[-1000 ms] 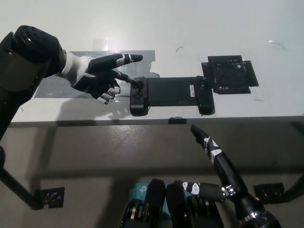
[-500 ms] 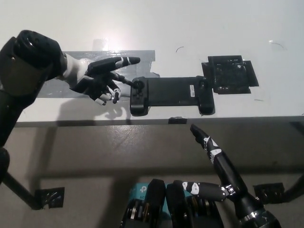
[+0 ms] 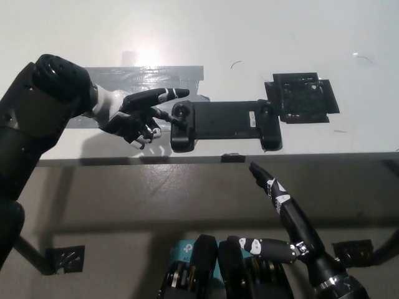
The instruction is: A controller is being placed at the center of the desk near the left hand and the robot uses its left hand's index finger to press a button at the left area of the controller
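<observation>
Now, in the head view, the controller (image 3: 223, 124) is seen lying at the desk's (image 3: 262, 37) front edge. The left hand (image 3: 138, 114), at nine o'clock from it, is partly curled, one finger touching the left end. A small push down seems needed next. The right hand (image 3: 280, 202), fingers straight and empty, is kept at five o'clock.

1. Top half of the frame is wide-open desk (image 3: 262, 37), so I've got loads of room to come in from above.
2. Middle is blocked by the controller (image 3: 223, 123), with my left hand (image 3: 134, 115) right against its left end.
3. A black pad (image 3: 302, 98) crowds the controller's upper right.
4. My right hand (image 3: 277, 202) hangs below the desk edge, lower right.
</observation>
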You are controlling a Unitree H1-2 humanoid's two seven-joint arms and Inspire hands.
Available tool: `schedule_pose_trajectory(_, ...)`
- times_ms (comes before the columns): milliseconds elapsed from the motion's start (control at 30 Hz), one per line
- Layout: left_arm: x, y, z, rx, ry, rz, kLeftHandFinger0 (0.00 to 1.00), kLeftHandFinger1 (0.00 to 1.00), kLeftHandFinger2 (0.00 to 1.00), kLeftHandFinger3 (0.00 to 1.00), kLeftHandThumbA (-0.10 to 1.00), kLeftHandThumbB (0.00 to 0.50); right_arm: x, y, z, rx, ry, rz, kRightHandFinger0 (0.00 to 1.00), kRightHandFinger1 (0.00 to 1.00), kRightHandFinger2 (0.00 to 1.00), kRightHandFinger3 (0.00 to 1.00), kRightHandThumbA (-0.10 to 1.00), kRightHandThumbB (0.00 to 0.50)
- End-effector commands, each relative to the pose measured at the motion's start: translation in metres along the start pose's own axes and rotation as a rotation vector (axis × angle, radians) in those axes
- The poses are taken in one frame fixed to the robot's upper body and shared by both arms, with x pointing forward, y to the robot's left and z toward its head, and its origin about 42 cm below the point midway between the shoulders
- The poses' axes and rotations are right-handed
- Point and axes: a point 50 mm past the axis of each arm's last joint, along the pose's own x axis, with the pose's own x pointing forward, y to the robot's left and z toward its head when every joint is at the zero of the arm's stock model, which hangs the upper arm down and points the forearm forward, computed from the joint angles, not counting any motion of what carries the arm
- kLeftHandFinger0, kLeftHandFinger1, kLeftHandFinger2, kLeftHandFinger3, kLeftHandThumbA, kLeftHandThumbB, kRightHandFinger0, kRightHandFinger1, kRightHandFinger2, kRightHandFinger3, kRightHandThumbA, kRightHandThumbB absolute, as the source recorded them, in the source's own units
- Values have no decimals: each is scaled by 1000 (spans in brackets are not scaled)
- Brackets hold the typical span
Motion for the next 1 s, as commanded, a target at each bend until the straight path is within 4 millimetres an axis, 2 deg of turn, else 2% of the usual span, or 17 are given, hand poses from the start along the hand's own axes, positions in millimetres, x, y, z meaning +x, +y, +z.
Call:
schedule_pose_trajectory(0,-12,5,15,24,-6,31,0,0,42,1000,1000,455,9,-3,14,-12,-59,6,1000,1000,1000,1000,968,237)
schedule_pose_trajectory(333,-18,10,14,0,-17,36,0,0,0,1000,1000,452,9,-4,13,-16,-59,6,1000,1000,1000,1000,967,236)
schedule_pose_trajectory(533,-24,14,15,2,-25,69,0,0,12,1000,1000,443,8,-4,13,-12,-52,5,1000,1000,1000,1000,970,238)
schedule_pose_trajectory(667,-30,15,18,20,-35,81,0,0,172,1000,1000,437,8,-3,14,-9,-55,7,1000,1000,1000,1000,973,241)
schedule_pose_trajectory(700,-30,16,18,10,-34,75,0,0,201,1000,1000,449,8,-3,14,-10,-55,7,1000,1000,1000,1000,975,240)
schedule_pose_trajectory(867,-25,13,14,12,-38,73,0,0,178,1000,1000,438,8,-2,13,-10,-55,7,1000,1000,1000,1000,973,237)
schedule_pose_trajectory(967,-23,12,15,13,-29,66,0,0,93,1000,1000,444,10,-3,14,-13,-60,7,1000,1000,1000,1000,974,232)
